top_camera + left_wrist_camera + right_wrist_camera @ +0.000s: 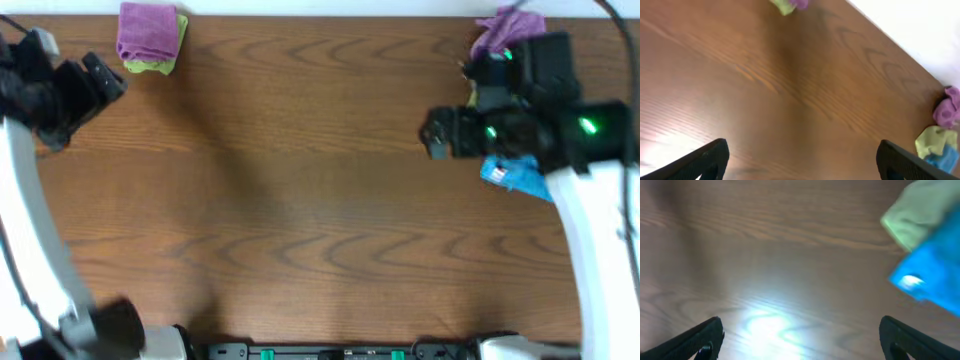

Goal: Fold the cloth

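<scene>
A folded purple cloth [146,30] lies on a green cloth [160,62] at the table's far left. A crumpled purple cloth [506,28] lies at the far right, a blue cloth [515,176] below it, partly under my right arm. My left gripper [100,80] is open and empty at the far left; between its fingers [802,160] I see bare wood. My right gripper [435,132] is open and empty, left of the blue cloth; between its fingers [800,337] is bare wood. The right wrist view shows the blue cloth [935,275] and a green cloth [920,215] at the right.
The wooden table [300,200] spans the view. The left wrist view shows a purple cloth [947,107], a green cloth [932,140] and a blue cloth [945,160] at the far right. The table's far edge meets a white wall [920,30].
</scene>
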`<act>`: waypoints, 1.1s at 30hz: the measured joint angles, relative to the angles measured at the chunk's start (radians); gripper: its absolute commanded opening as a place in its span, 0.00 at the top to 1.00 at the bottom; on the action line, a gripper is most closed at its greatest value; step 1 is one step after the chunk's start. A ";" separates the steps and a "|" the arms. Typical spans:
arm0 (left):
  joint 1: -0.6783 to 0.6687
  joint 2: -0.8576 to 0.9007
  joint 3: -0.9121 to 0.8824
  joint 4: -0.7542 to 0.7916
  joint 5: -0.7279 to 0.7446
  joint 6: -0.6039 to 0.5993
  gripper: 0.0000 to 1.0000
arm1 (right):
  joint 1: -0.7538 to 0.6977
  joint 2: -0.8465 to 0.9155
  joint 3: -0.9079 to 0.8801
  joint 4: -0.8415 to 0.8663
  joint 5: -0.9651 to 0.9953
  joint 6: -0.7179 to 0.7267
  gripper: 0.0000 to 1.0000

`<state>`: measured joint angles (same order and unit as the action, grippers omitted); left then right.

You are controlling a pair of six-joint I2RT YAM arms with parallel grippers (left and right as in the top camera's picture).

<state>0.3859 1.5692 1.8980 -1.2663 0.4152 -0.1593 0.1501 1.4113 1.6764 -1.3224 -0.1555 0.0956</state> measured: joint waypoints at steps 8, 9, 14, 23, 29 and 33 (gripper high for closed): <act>-0.134 -0.600 -0.090 -0.146 -0.126 0.039 0.05 | 0.072 -0.475 -0.097 -0.040 0.033 -0.049 0.01; -0.138 -0.673 -0.121 -0.164 -0.132 0.042 0.05 | 0.081 -0.554 -0.147 -0.045 0.033 -0.053 0.01; -0.141 -0.999 -0.426 -0.186 -0.149 0.056 0.05 | 0.091 -0.921 -0.525 0.057 -0.008 -0.051 0.01; -0.141 -1.372 -0.924 -0.028 -0.076 0.113 0.05 | 0.092 -1.170 -0.860 0.258 -0.087 0.009 0.03; -0.141 -1.377 -1.040 0.098 -0.021 0.111 0.04 | 0.092 -1.169 -0.995 0.410 -0.086 0.090 0.03; -0.141 -1.378 -1.149 0.211 0.003 0.111 0.05 | 0.092 -1.169 -1.098 0.480 -0.043 0.132 0.01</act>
<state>0.2451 0.1917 0.7490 -1.0550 0.4183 -0.0483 0.2417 0.2420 0.5789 -0.8421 -0.1989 0.2276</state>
